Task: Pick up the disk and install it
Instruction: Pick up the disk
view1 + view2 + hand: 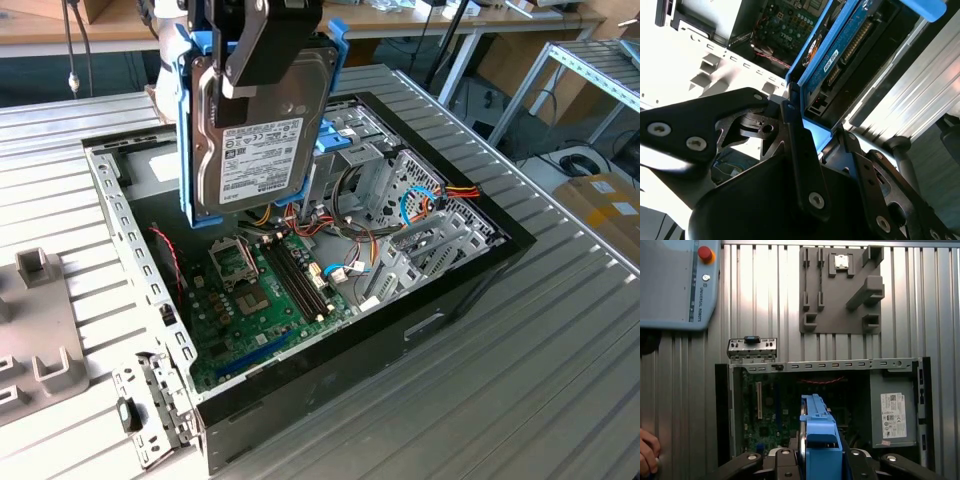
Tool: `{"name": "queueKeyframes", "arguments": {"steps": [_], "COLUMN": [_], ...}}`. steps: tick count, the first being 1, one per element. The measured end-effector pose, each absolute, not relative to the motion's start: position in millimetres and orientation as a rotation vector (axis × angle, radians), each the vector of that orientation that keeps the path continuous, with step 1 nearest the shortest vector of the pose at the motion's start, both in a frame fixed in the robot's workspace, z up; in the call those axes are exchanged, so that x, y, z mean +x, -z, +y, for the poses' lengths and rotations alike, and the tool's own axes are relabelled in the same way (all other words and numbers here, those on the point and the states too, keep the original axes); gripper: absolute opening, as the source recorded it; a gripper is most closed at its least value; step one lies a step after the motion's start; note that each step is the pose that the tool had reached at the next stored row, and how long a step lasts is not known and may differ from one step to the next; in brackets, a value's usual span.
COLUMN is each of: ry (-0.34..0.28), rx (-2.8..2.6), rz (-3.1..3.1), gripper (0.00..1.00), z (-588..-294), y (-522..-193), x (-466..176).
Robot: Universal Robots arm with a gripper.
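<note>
One grasp: your end effector (250,75) is pinching the disk (255,150) at its upper end. In the second wrist view the black fingers (796,132) are clamped against the light-blue carrier frame from either side.
Disk position: upright, with its label towards the exterior camera. It hangs in the air above the open computer case (330,390) and touches nothing below.
Step in hand: by my reading you are carrying the disk over the case, and it is not yet seated anywhere.
Doing it well: hold it square and move slowly. The grip is at one end only, so a jolt could swing the disk or let it slip.
Cables: a bundle of coloured wires (410,205) lies beside the metal drive cage (440,240) and would probably snag the frame.
Motherboard: the board (260,300) lies bare under the disk, so a drop would land on it.
Inside the case: a grey box with a white label (892,412) fills one corner.
On the desk: a grey fixture plate (840,290), a small loose bracket (752,347) and a pendant (675,285) sit on the ribbed desk (500,400), outside the case.
Person: a hand (647,452) rests at the desk's edge, so watch your swing.
</note>
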State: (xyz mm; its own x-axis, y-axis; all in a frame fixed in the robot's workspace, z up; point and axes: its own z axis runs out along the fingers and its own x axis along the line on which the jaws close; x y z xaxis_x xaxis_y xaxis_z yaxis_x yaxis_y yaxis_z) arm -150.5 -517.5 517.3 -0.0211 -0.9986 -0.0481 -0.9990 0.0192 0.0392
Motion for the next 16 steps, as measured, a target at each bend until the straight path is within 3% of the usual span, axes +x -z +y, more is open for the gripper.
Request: {"name": "queueKeyframes", "arguments": {"steps": [16], "ry": [-0.097], "rx": [-2.193], "rz": [2.238], "gripper": [0.37], "z": [-518.2], "y": [-516.8], "x": [-145.6]}}
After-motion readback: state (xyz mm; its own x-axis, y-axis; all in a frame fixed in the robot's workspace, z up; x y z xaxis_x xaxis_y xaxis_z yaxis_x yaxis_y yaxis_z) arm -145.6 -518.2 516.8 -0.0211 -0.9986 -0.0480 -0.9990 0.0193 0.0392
